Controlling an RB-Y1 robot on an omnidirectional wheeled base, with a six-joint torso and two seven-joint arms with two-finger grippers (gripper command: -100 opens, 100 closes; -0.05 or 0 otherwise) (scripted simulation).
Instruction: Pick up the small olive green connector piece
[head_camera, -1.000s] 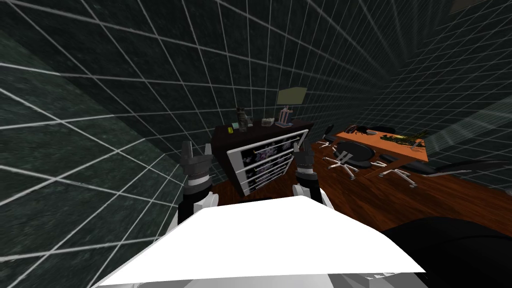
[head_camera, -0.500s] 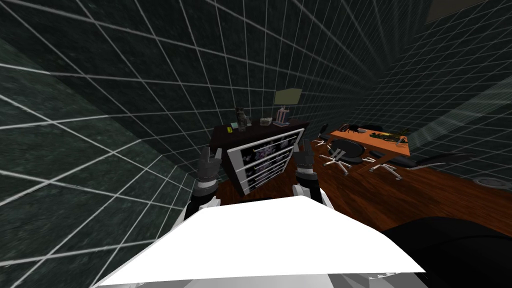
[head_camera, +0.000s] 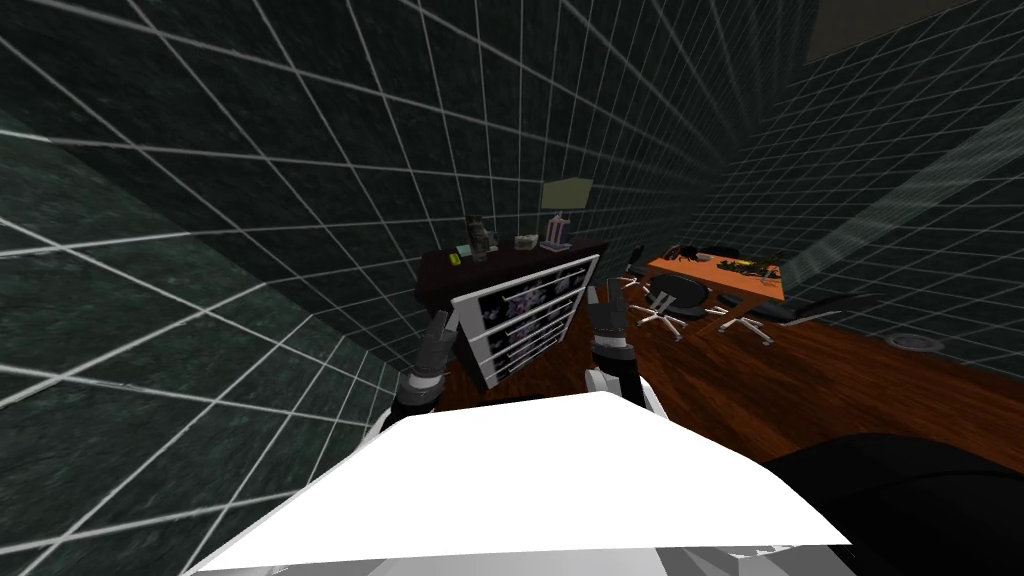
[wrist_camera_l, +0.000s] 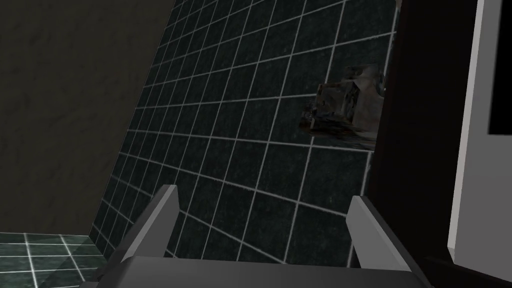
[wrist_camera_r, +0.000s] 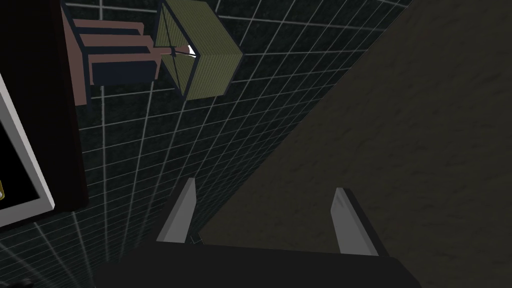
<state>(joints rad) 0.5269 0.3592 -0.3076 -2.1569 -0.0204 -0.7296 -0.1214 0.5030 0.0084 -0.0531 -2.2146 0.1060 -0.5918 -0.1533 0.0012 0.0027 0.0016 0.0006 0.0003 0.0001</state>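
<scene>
Head view: connector piece (head_camera: 456, 259) sits on cabinet's (head_camera: 505, 262) left end; left pincer (head_camera: 441, 322) and right pincer (head_camera: 604, 292), both spread, need closer approach.

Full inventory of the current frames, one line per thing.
connector piece: one, yellow-green, cabinet top, left end.
figurine: one, dark grey, cabinet top, beside the connector piece.
lamp: one, olive shade, cabinet top, right end.
cabinet: one, dark with white-framed front, against the tiled wall.
table: one, orange, right of the cabinet.
chairs: several, black, around the table.
left gripper: one, grey, open and empty, near the cabinet's left corner.
right gripper: one, grey, open and empty, near its right corner.
</scene>
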